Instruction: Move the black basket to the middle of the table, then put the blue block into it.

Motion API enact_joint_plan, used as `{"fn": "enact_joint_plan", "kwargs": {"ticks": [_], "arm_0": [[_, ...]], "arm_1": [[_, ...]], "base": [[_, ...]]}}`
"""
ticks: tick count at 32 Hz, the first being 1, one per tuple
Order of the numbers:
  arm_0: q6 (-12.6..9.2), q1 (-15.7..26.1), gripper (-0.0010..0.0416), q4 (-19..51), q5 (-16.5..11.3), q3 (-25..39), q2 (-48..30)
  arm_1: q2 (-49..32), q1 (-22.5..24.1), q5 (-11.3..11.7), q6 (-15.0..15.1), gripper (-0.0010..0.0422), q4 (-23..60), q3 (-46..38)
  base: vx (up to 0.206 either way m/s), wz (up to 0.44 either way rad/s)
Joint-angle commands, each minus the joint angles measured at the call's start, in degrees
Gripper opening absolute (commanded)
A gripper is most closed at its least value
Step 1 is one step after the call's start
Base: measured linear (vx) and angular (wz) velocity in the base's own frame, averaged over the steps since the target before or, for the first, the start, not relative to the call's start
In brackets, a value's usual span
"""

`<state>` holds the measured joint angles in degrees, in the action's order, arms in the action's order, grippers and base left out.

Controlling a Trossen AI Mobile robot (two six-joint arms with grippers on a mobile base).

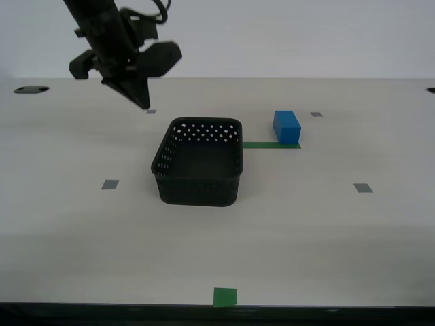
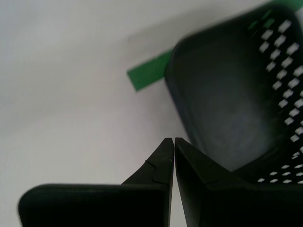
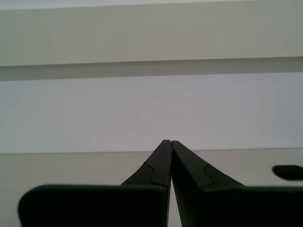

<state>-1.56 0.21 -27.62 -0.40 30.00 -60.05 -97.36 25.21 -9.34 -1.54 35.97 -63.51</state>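
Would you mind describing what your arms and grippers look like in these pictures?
Both are matte black. My second gripper and my first gripper each have two tapered, wedge-shaped fingers with a small stepped notch, set on a broad rounded black bar. In the exterior view, one arm shows blocky black housings, a pointed gripper tip and looped black cables near the top. No markings are visible.

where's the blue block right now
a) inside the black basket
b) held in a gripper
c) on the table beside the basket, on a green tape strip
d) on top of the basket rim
c: the blue block sits on the table at the end of a green tape strip, apart from the black basket, which is empty.
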Motion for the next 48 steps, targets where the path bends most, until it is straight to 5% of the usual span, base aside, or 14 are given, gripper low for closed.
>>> {"fn": "enact_joint_plan", "kwargs": {"ticks": [1,5,12,16,22,25,35,43,48], "arm_0": [[-0.13,0.07,0.0001,0.68,0.02,0.04,0.02],[-0.13,0.09,0.0001,1.05,0.02,0.04,0.00],[-0.13,0.11,0.0001,1.05,0.04,0.04,0.00],[-0.13,0.13,0.0001,1.01,0.02,0.04,0.00],[-0.13,0.17,0.0000,0.96,0.02,0.04,0.00],[-0.15,0.17,0.0000,1.01,0.02,0.04,0.00],[-0.15,0.24,0.0000,1.03,0.02,0.04,0.00],[-0.15,0.24,0.0000,1.03,0.02,0.04,0.00],[-0.15,0.24,0.0000,1.03,0.02,0.04,0.00]], "arm_1": [[-4.13,0.26,-0.09,0.09,0.0015,-0.04,-0.15],[-6.88,0.31,-0.15,-0.17,0.0069,-0.04,-0.13],[-6.99,0.48,-0.24,-3.21,0.0242,-0.15,-0.17],[-7.21,2.08,-2.25,-5.51,0.0273,0.15,-0.15],[-8.79,7.65,-2.23,-7.43,0.0250,-1.03,-0.24],[-12.26,10.21,-0.20,-8.24,0.0223,-1.33,-0.26],[-15.98,10.58,2.38,-8.35,0.0186,-1.68,-0.57],[-15.89,10.67,2.01,-7.82,0.0011,-2.49,-0.59],[-15.91,10.71,-0.17,-8.33,0.0000,-5.31,-0.76]], "base": [[0.000,0.000],[0.000,0.000],[0.000,0.000],[0.000,0.000],[0.000,0.000],[0.000,0.000],[0.000,0.000],[0.000,0.000],[0.000,0.000]]}}
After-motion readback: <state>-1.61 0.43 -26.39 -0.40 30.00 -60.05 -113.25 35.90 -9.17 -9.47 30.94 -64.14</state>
